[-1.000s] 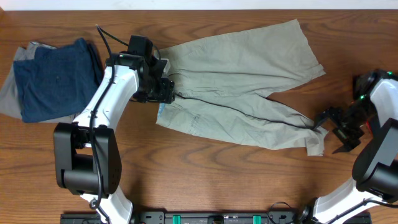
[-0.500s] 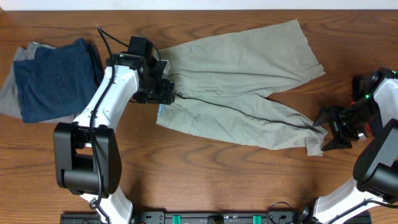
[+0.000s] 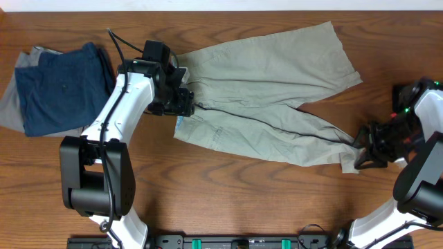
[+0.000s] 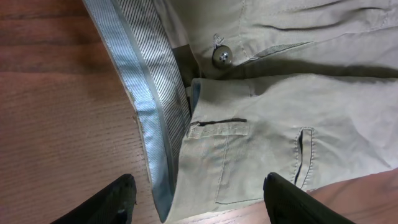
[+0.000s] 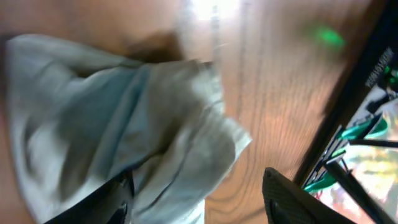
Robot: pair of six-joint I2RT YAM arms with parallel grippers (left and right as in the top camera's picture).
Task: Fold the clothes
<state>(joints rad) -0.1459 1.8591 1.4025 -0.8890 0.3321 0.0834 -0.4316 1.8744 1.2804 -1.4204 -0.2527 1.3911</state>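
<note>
While the khaki trousers (image 3: 263,90) are lying spread on the bench (image 3: 228,200), both jaws are gaping empty, left jaws over the waistband (image 4: 149,93), right jaws straddling a leg hem (image 5: 155,112); each should be closing deep, catching both layers.

Your table (image 3: 228,200): trousers (image 3: 270,90) across centre | folded garments (image 3: 59,86) far left | left gripper (image 3: 185,104) at waistband (image 4: 155,112) | right gripper (image 3: 361,147) at leg hem (image 5: 186,124).
</note>
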